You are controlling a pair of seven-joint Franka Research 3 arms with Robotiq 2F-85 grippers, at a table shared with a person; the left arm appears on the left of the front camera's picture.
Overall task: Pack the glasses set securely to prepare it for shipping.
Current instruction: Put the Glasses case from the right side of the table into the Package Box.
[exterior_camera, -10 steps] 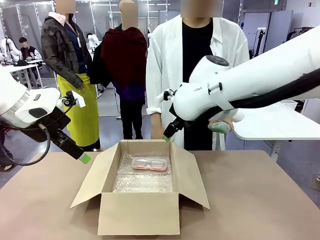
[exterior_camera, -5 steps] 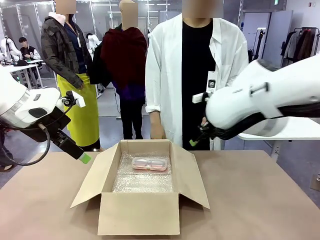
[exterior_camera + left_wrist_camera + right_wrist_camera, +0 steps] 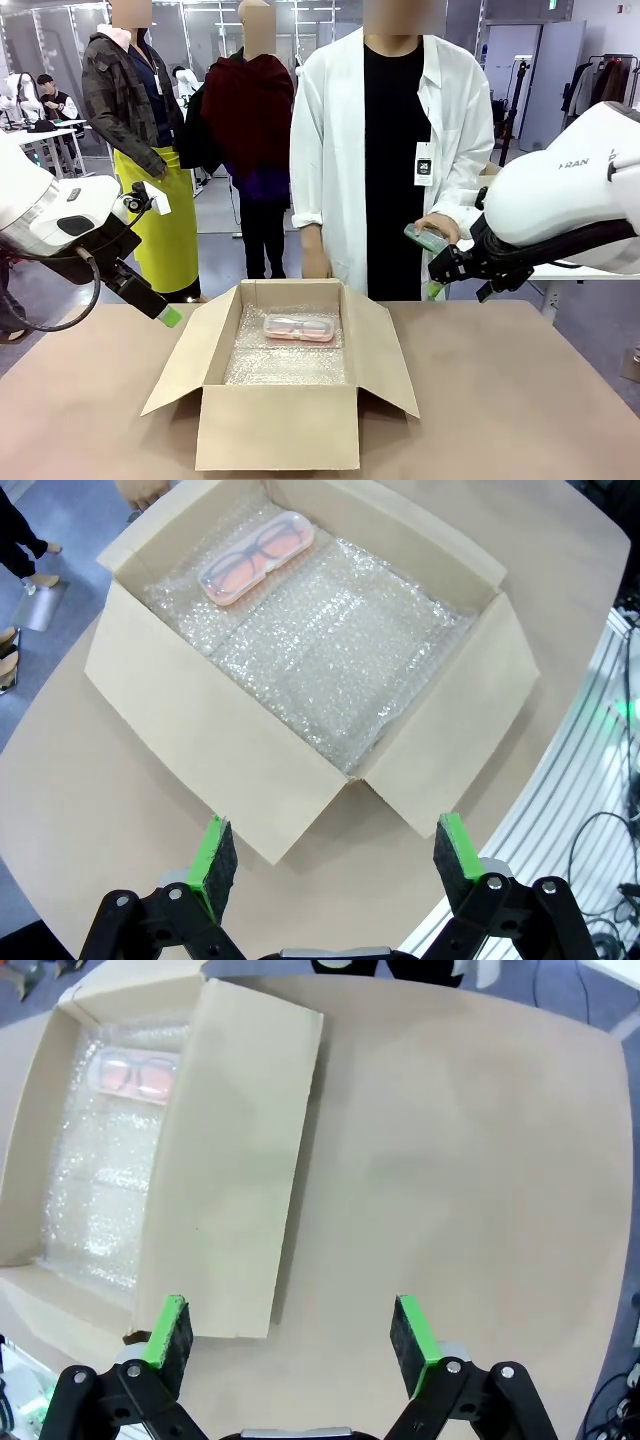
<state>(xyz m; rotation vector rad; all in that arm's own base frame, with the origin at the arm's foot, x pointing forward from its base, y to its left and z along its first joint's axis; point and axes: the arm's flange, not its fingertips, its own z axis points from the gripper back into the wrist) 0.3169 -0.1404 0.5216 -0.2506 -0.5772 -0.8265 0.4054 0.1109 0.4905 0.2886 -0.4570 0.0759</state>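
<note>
The pale pink glasses case (image 3: 298,327) lies on the bubble wrap at the far end of the open cardboard box (image 3: 290,425), dark frames visible inside (image 3: 256,554); the right wrist view shows the pink case (image 3: 135,1076) too. The person's hand (image 3: 440,228) holds the mint green case (image 3: 426,238) above the table's far right side. My left gripper (image 3: 328,865) hangs open above the box's left flap, nothing between its fingers. My right gripper (image 3: 293,1333) is open over bare table right of the box, just below the green case.
The box's flaps (image 3: 180,365) spread outward on both sides. Bare tabletop (image 3: 520,400) extends right of the box. The person in a white coat (image 3: 340,150) stands at the far edge. A white table (image 3: 560,255) sits behind at right.
My right arm has swung from above the box's far edge out to the right. The person's hand with the green case, hidden half a second ago, now shows above the right gripper. Left arm still.
</note>
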